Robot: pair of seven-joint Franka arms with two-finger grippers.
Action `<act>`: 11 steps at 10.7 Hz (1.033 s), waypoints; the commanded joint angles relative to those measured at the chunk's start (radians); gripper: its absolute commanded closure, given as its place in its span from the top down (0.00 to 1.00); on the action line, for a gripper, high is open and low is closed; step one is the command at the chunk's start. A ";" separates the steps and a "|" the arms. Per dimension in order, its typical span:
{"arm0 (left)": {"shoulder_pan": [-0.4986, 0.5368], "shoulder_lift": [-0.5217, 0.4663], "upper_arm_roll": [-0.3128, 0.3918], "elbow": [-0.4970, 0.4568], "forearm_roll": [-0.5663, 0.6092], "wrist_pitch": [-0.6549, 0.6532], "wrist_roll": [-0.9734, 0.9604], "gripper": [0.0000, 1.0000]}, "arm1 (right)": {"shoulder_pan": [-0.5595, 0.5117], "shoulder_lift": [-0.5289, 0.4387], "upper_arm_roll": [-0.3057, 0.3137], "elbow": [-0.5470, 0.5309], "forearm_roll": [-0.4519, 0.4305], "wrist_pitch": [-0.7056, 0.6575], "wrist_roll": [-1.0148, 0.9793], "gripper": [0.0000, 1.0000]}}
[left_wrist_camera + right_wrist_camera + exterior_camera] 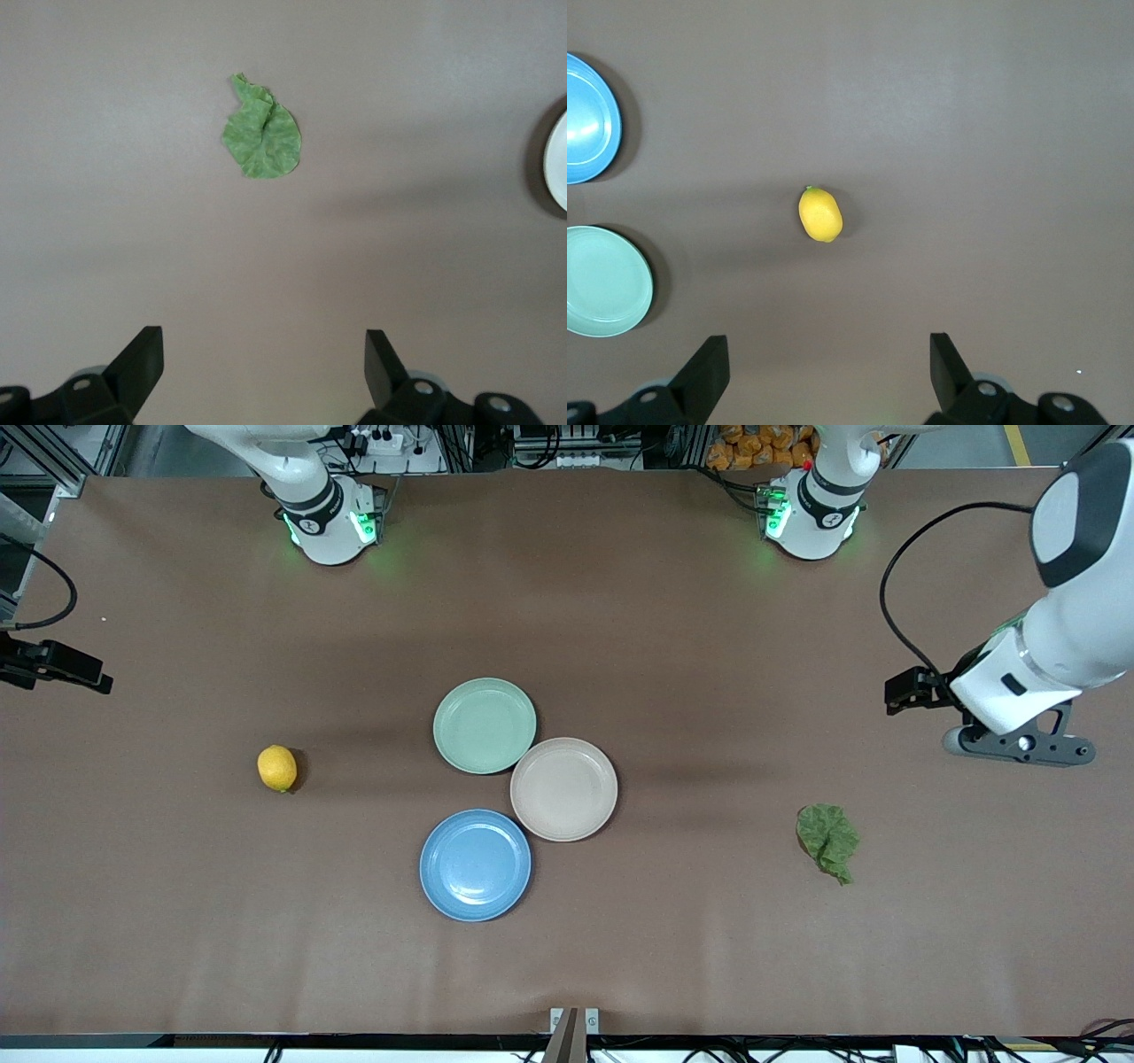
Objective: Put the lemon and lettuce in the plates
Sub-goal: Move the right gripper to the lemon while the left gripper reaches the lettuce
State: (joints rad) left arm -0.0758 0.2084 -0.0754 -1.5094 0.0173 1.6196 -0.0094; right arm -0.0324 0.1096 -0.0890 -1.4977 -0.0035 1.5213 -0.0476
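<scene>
The lemon (277,768) lies on the table toward the right arm's end, also in the right wrist view (820,215). The lettuce (828,840) lies flat toward the left arm's end, also in the left wrist view (262,131). The blue plate (476,864) and the beige-pink plate (564,789) sit empty mid-table, touching. My left gripper (1019,744) hangs open and empty above the table beside the lettuce (264,332). My right gripper (828,341) is open and empty, high above the table beside the lemon.
A mint-green plate (485,725) sits empty, farther from the front camera than the other two and touching the beige-pink one. The blue plate (589,119) and the mint plate (602,282) show at the edge of the right wrist view.
</scene>
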 commanded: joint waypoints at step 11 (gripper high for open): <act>0.016 0.219 0.006 -0.003 -0.010 0.250 -0.004 1.00 | -0.001 0.113 0.009 -0.228 0.013 0.278 -0.009 1.00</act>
State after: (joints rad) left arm -0.0708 0.4070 -0.0720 -1.5276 0.0173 1.8529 -0.0104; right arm -0.0320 0.2109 -0.0878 -1.6988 -0.0032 1.7577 -0.0485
